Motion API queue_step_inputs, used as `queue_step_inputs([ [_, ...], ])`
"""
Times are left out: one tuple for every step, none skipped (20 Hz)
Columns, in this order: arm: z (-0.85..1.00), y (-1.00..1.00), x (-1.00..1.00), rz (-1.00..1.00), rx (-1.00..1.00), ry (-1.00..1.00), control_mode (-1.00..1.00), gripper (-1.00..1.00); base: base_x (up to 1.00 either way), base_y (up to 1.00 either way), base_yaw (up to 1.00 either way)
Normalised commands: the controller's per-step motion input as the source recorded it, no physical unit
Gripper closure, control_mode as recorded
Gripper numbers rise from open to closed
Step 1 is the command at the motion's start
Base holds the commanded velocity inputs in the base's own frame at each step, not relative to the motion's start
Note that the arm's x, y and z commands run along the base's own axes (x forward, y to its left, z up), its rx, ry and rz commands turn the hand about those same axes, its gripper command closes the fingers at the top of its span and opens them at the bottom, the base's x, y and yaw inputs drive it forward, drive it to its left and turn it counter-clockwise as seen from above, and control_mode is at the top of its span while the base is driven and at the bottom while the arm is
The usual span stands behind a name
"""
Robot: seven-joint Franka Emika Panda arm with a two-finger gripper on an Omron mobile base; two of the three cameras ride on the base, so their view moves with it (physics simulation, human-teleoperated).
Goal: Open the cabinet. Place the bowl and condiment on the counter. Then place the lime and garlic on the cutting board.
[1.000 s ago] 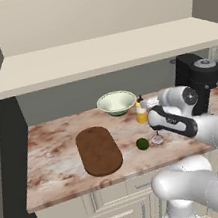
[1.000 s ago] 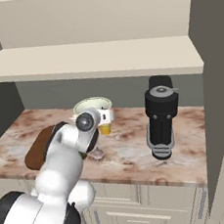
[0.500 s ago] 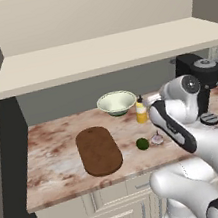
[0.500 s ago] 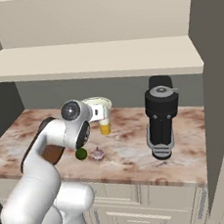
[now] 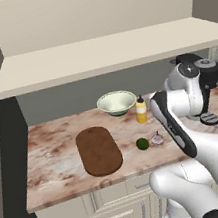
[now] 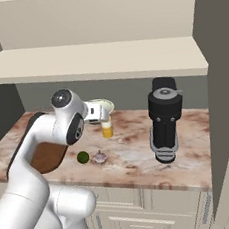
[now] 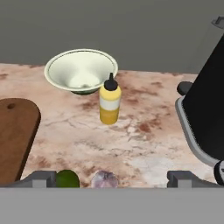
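The lime (image 5: 142, 143) and garlic (image 5: 157, 138) lie just beside each other near the counter's (image 5: 59, 160) front edge, right of the cutting board (image 5: 98, 150). The bowl (image 5: 116, 102) and condiment (image 5: 140, 109) stand toward the back edge. The gripper (image 7: 111, 177) hangs above lime and garlic, fingers spread wide, holding nothing. A black appliance (image 6: 164, 120) stands to the right.
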Motion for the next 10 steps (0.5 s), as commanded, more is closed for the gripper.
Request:
queue_step_inputs([
  [0.0,0.0,-0.35,-0.03,0.0,0.23,-1.0,-1.0,0.0,0.0,0.0],
  [0.0,0.0,-0.35,-0.03,0.0,0.22,-1.0,-1.0,0.0,0.0,0.0],
  [0.0,0.0,-0.35,-0.02,0.0,0.22,-1.0,-1.0,0.0,0.0,0.0],
  [-0.08,0.0,-0.35,-0.01,0.0,0.19,-1.0,-1.0,0.0,0.0,0.0],
  [-0.14,0.0,-0.31,0.0,0.0,0.15,-1.0,-1.0,0.0,0.0,0.0],
  [-0.17,0.0,-0.28,0.0,0.0,0.14,-1.0,-1.0,0.0,0.0,0.0],
  [-0.22,0.0,-0.26,0.0,0.0,0.08,-1.0,-1.0,0.0,0.0,0.0],
  [-0.23,0.0,-0.25,0.0,0.0,0.07,-1.0,-1.0,0.0,0.0,0.0],
  [-0.27,0.0,-0.22,0.0,0.0,0.04,-1.0,-1.0,0.0,0.0,0.0],
  [-0.23,0.0,-0.23,0.0,0.0,0.03,-1.0,-1.0,0.0,0.0,0.0],
])
